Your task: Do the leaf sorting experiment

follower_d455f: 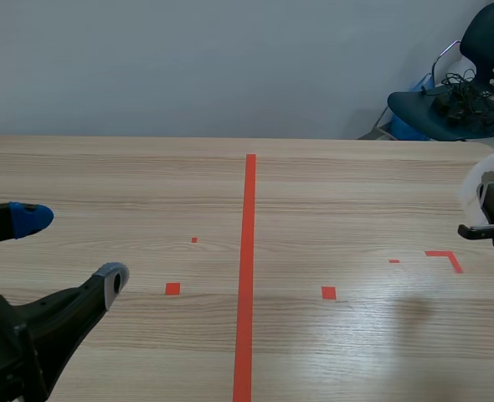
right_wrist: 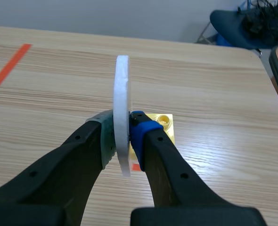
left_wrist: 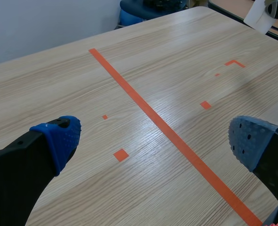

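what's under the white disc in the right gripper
A yellow block is attached to the white disc, held up off the table. The right gripper and the disc cover part of it, so its full shape is hidden.

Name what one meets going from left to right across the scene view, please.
The left hand, open → long orange-red tape line → orange-red corner mark → white disc gripped in the right hand.
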{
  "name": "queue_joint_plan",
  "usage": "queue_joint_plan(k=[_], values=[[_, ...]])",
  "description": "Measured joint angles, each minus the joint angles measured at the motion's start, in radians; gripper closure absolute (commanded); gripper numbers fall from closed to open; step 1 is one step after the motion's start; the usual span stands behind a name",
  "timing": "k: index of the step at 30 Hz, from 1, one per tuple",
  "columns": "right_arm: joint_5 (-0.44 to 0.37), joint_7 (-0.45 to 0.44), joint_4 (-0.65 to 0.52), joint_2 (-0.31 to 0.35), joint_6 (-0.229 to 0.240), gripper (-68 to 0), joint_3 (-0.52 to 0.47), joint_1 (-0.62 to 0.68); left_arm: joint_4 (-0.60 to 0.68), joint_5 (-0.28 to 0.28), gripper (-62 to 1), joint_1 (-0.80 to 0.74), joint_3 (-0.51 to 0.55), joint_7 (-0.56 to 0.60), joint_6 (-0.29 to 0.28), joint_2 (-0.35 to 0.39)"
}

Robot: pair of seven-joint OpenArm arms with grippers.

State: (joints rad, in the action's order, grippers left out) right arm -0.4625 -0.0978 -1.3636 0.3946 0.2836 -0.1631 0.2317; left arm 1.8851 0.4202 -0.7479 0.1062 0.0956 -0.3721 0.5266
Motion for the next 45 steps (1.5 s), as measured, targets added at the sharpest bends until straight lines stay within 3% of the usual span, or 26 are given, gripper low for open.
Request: queue_joint_plan(k=[3, 7, 13, 20, 24, 31, 36, 40, 45], values=[[-0.008, 0.001, 0.168, 0.022, 0.039, -3.5, 0.003, -0.087, 0.000, 0.000, -62.3, 0.000, 0.000, 0.000, 0.000, 0.000], [-0.007, -0.002, 0.313, 0.027, 0.053, -3.5, 0.015, -0.172, 0.000, 0.000, -62.3, 0.000, 0.000, 0.000, 0.000, 0.000], [-0.007, -0.039, 0.441, 0.027, 0.053, -3.7, 0.021, -0.267, 0.000, 0.000, -62.3, 0.000, 0.000, 0.000, 0.000, 0.000], [-0.006, -0.080, 0.541, 0.027, 0.050, -3.7, 0.035, -0.266, 0.000, 0.000, -62.3, 0.000, 0.000, 0.000, 0.000, 0.000], [-0.006, -0.078, 0.542, 0.027, 0.053, -6.7, 0.043, -0.262, 0.000, 0.000, -62.3, 0.000, 0.000, 0.000, 0.000, 0.000], [-0.006, -0.090, 0.542, 0.028, 0.056, -35.8, 0.043, -0.253, 0.000, 0.000, -62.3, 0.000, 0.000, 0.000, 0.000, 0.000], [-0.006, -0.134, 0.523, 0.068, 0.167, -47.6, 0.043, -0.244, 0.000, 0.000, -62.3, 0.000, 0.000, 0.000, 0.000, 0.000], [-0.009, -0.115, 0.395, 0.150, 0.213, -53.7, 0.043, -0.231, 0.000, 0.000, -62.3, 0.000, 0.000, 0.000, 0.000, 0.000], [-0.090, 0.048, 0.126, 0.232, 0.261, -59.6, 0.040, -0.224, 0.000, 0.000, -62.3, 0.000, 0.000, 0.000, 0.000, 0.000]])
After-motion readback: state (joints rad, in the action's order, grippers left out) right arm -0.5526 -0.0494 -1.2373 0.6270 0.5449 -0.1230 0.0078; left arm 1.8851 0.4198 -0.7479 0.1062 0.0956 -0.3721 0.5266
